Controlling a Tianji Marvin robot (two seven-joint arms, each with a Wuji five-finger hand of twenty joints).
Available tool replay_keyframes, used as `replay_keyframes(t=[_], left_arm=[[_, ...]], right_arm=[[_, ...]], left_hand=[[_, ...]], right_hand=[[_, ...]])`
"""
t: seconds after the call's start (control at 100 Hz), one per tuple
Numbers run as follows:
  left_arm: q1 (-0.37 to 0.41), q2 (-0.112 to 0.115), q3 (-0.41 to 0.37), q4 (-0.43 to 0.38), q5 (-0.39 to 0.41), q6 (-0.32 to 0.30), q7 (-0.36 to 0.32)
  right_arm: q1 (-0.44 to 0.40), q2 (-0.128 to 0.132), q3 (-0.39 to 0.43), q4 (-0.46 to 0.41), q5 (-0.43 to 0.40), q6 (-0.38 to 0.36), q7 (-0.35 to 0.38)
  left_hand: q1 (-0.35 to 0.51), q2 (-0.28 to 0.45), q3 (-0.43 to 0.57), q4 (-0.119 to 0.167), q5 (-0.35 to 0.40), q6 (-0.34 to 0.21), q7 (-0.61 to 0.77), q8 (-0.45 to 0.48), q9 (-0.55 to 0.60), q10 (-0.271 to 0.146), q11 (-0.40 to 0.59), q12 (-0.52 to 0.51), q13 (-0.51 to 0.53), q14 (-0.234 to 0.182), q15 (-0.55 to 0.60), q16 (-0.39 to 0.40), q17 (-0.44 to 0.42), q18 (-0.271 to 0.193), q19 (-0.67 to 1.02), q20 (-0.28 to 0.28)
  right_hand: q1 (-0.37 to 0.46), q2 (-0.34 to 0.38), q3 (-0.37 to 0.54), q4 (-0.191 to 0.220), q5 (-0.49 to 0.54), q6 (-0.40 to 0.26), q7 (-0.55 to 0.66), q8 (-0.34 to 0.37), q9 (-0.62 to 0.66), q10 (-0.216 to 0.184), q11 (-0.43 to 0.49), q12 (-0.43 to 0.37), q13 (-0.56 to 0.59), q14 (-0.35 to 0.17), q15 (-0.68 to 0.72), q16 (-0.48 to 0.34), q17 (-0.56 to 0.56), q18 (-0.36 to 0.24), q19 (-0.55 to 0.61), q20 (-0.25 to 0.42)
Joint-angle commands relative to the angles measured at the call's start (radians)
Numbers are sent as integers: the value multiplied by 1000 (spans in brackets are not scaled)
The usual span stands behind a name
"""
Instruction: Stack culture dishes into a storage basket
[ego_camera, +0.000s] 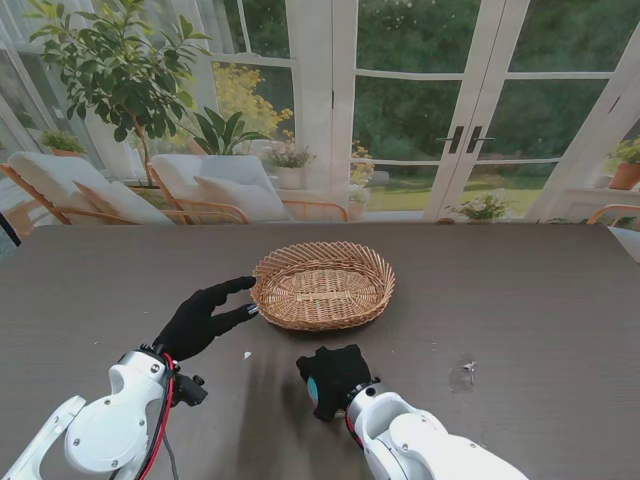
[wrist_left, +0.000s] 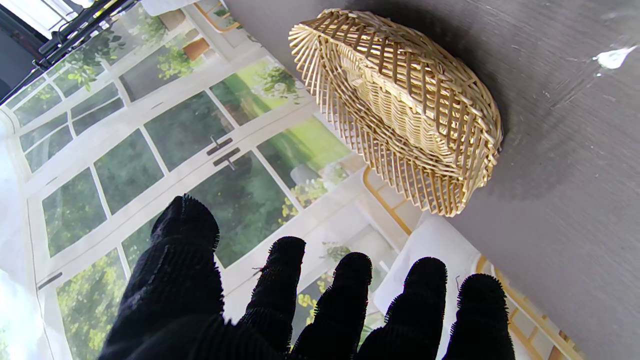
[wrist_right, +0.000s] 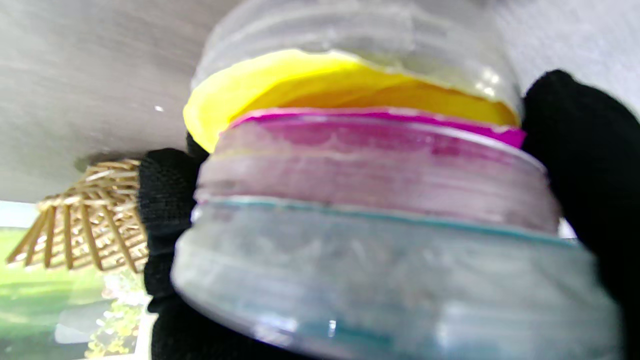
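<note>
An oval wicker basket (ego_camera: 322, 284) (wrist_left: 400, 110) stands on the dark table, with nothing visible inside it. My left hand (ego_camera: 205, 317) is open beside the basket's left rim, its fingers (wrist_left: 345, 300) spread and their tips close to the weave. Nearer to me than the basket, my right hand (ego_camera: 333, 378) is shut on a stack of three clear culture dishes (wrist_right: 370, 210) with yellow, pink and teal contents. The stand view hides the stack under that hand, apart from a teal edge. The basket's edge (wrist_right: 85, 220) shows beyond the stack in the right wrist view.
A small white scrap (ego_camera: 247, 355) lies on the table between my hands. A pale smudge (ego_camera: 463, 372) marks the table to the right. Beyond the far table edge are chairs, plants and glass doors.
</note>
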Motion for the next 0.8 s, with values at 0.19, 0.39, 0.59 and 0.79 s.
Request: replay_keyframes(t=[0.19,0.39,0.59,0.79], left_arm=[[8,-6,-4,-11,1,-2,-14],[10,-6,-4,-12,3,-1,-11],[15,-8,-4,-16,3,15,-5],[21,-8,-12,-13,3,34,-11]], right_arm=[[-17,10,50,-96,-23,-37,79],[6,11,65,-127,-2,-40,139],[76,2,36,-120,47,-17,173],[166,-15,-12,-89,105,22,184]], left_hand=[[29,43,-22,2,-1,-10,0,-1,-2,4,-12,-6,-26,12,-10,11,3,17,-25,3],[29,43,-22,2,1,-10,1,-1,-1,4,-12,-6,-26,10,-10,10,2,18,-26,3],[30,42,-22,2,0,-9,0,-1,-2,3,-12,-6,-27,11,-10,10,2,18,-26,3],[30,42,-22,2,2,-11,1,-1,-3,3,-12,-6,-28,10,-11,10,1,17,-26,3]], right_hand=[[304,81,215,47,86,-1,153,10,84,-79,112,77,189,-298,103,20,342,-121,41,0],[302,86,212,50,81,2,150,9,82,-76,106,75,185,-292,103,21,342,-120,39,3],[304,89,209,52,80,3,149,10,81,-74,103,74,183,-290,103,21,341,-118,38,4],[303,91,207,52,79,1,147,10,83,-74,101,75,181,-290,101,20,341,-120,37,6]])
